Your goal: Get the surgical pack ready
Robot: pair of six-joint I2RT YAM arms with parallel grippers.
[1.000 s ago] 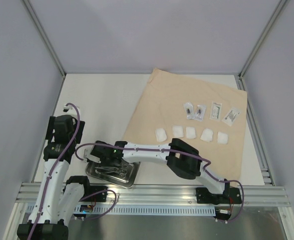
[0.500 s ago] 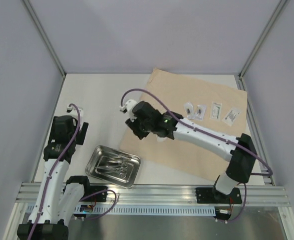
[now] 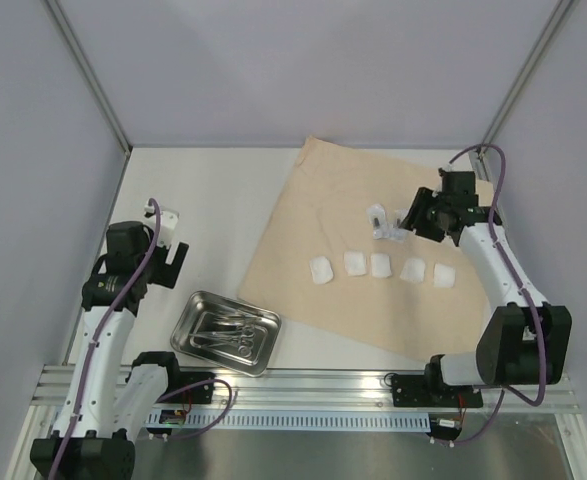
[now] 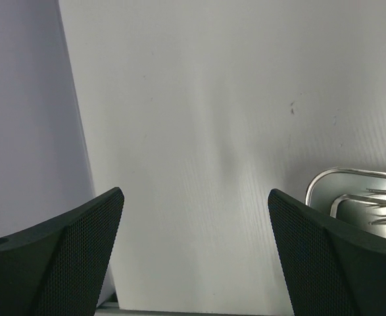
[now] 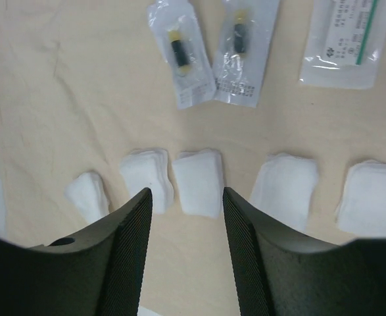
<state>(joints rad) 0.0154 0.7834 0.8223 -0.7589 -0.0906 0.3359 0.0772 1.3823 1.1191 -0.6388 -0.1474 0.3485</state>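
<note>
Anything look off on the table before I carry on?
The wrap lies skewed to the table edges, and the tray sits off it, on bare table. Gauze and packets lie in tidy rows.

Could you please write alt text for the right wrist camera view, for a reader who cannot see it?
Five white gauze pads lie in a row on a tan sheet. Beyond them lie two small clear packets and a larger printed packet. The right tool, open and empty, shows two dark fingers at the bottom.
</note>
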